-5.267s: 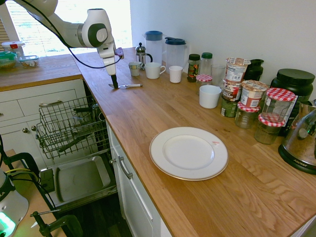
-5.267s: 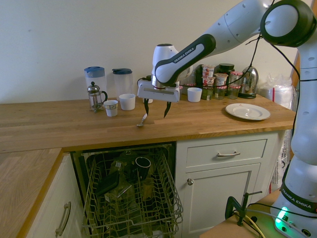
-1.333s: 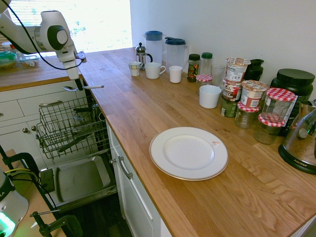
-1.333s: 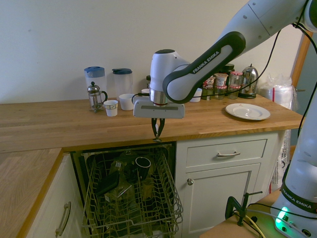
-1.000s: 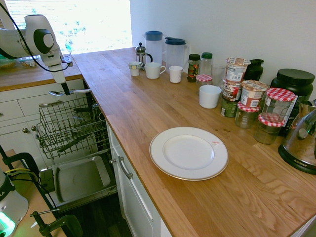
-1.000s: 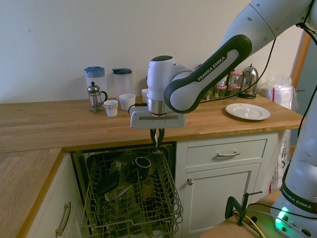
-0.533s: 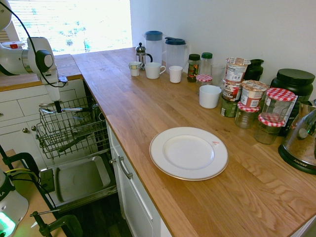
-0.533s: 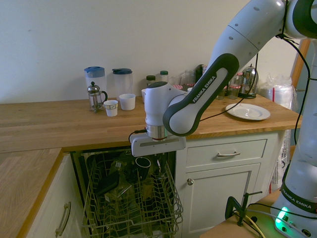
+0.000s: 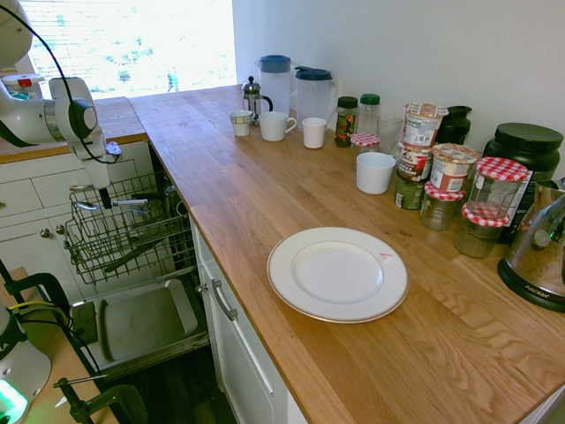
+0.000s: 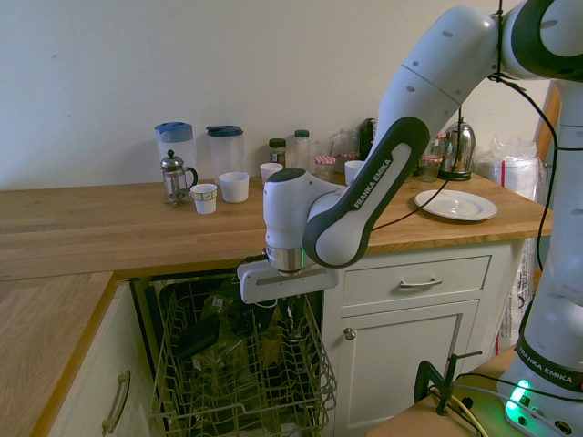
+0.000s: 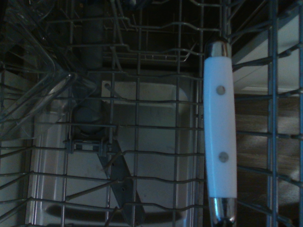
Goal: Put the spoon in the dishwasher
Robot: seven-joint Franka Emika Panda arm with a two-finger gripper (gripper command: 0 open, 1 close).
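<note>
Holding the white-handled spoon [image 9: 134, 202] firmly in the closed gripper [image 9: 106, 203], over the dishwasher's [image 9: 146, 318] wire rack [image 9: 106, 237]. Hanging beyond the countertop's [image 9: 265, 203] edge, with handle alongside the rack's side wires.

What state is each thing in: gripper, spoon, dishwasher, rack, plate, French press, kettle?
Gripper: shut on the spoon.
Spoon: held, above the rack.
Dishwasher: open, door down.
Rack: pulled out, partly loaded.
Plate: lying flat on the counter.
French press: upright, lid on.
Kettle: upright.
</note>
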